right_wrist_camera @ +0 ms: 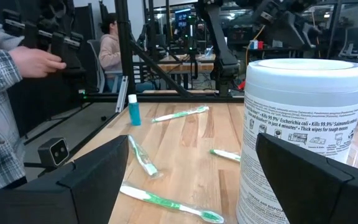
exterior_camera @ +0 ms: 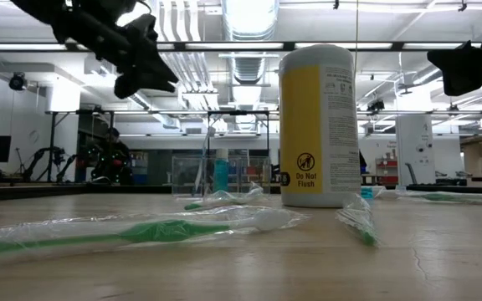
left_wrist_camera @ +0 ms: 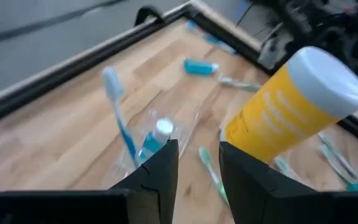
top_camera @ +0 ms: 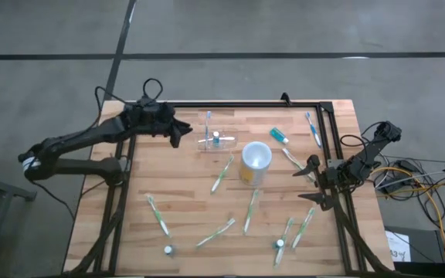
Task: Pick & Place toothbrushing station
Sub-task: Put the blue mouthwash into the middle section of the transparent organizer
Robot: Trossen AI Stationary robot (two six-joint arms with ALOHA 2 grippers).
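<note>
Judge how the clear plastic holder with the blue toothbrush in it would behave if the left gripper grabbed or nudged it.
The clear holder looks thin-walled, so it is probably light and would likely slide on the wood table if nudged. The blue toothbrush standing tall in it may make it apt to tip. Its smooth plastic could be slippery between the left gripper fingers.

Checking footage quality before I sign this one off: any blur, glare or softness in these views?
High view: evenly lit and sharp, though the clear toothbrushing station is faint against the wood. Low view: ceiling lights glare; the nearest wrapped toothbrush looks soft. Left wrist view: motion-smeared, the yellow canister streaked. Right wrist view: mostly crisp.
</note>
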